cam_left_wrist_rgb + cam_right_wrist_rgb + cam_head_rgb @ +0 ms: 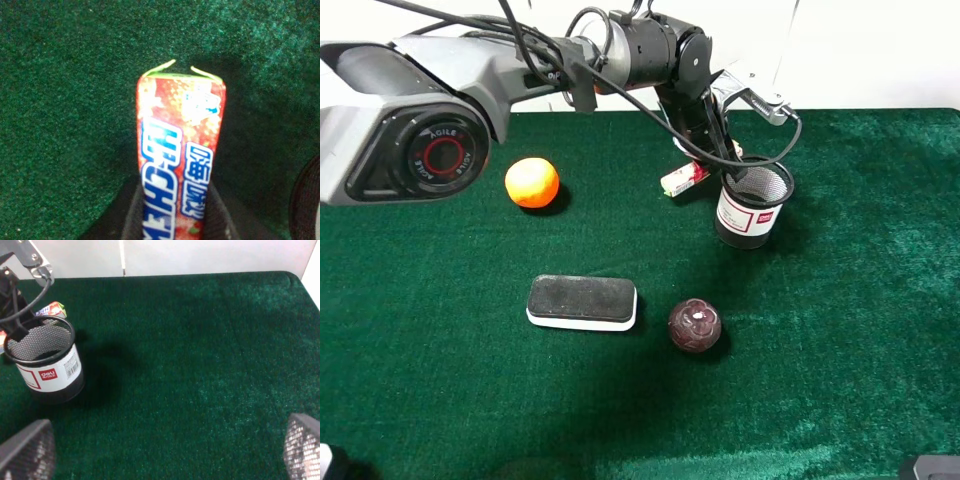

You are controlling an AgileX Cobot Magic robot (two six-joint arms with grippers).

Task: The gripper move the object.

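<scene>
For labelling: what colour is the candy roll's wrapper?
The roll is red with blue-and-white lettering; left wrist view shows it best.

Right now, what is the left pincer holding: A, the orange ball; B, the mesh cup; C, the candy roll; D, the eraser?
C: the left wrist view shows the candy roll clamped in the left pincer.

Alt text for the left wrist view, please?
A red candy stick with blue-and-white lettering fills the centre, clamped in the left gripper over green felt. The dark edge of a mesh pen cup shows beside it.
</scene>
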